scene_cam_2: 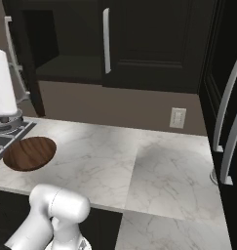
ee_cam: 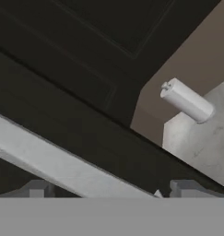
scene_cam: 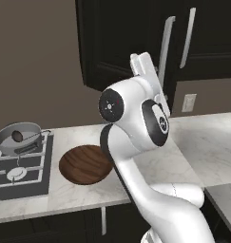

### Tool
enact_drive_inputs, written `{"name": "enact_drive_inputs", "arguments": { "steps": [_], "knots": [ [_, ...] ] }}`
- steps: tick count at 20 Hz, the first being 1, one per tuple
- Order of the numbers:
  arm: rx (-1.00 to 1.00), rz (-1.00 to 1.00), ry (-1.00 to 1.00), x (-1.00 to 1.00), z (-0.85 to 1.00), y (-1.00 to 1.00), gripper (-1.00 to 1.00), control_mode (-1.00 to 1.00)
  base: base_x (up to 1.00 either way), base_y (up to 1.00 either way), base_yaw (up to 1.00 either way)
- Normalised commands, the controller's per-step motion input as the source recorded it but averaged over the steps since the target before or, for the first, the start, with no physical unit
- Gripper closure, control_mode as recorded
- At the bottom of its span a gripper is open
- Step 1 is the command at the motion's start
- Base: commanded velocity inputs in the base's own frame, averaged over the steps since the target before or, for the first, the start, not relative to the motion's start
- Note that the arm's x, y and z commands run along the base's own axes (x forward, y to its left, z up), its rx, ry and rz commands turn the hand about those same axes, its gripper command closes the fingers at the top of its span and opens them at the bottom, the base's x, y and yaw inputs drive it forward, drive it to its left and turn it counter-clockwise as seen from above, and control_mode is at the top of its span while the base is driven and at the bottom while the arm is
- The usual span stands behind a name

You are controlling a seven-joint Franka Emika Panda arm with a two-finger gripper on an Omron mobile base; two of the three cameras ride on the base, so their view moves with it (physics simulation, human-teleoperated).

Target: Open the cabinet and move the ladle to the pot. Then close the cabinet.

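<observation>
- Cabinet [scene_cam: 136, 42] fills the upper frame, left door apparently ajar; its pale bar handle [ee_cam: 62, 168] runs diagonally between the spread fingers.
- Gripper [ee_cam: 109, 191] open, holding nothing.
- Ladle [scene_cam: 17, 136] seems in the pot [scene_cam: 19, 137], left.

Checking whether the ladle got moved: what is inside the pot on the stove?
In the left base view, the pot holds the ladle: its dark round scoop lies inside, its thin stem crossing the rim. The near wall hides only part of the pot's bottom.
</observation>
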Motion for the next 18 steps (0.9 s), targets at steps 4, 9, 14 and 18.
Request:
{"name": "enact_drive_inputs", "arguments": {
  "steps": [4, 9, 14, 18],
  "knots": [
    [0.0, 0.01, 0.0, 0.71, 0.0, -0.56, -1.0, -1.0, 0.0, 0.0, 0.0],
    [0.0, 0.02, 0.0, 0.8, 0.0, -0.57, -1.0, -1.0, 0.0, 0.0, 0.0],
    [0.0, 0.05, 0.0, 0.87, 0.0, -0.55, -1.0, -1.0, 0.0, 0.0, 0.0],
    [0.0, 0.05, 0.0, 0.9, 0.0, -0.44, -1.0, -1.0, 0.0, 0.0, 0.0]
  ]
}}
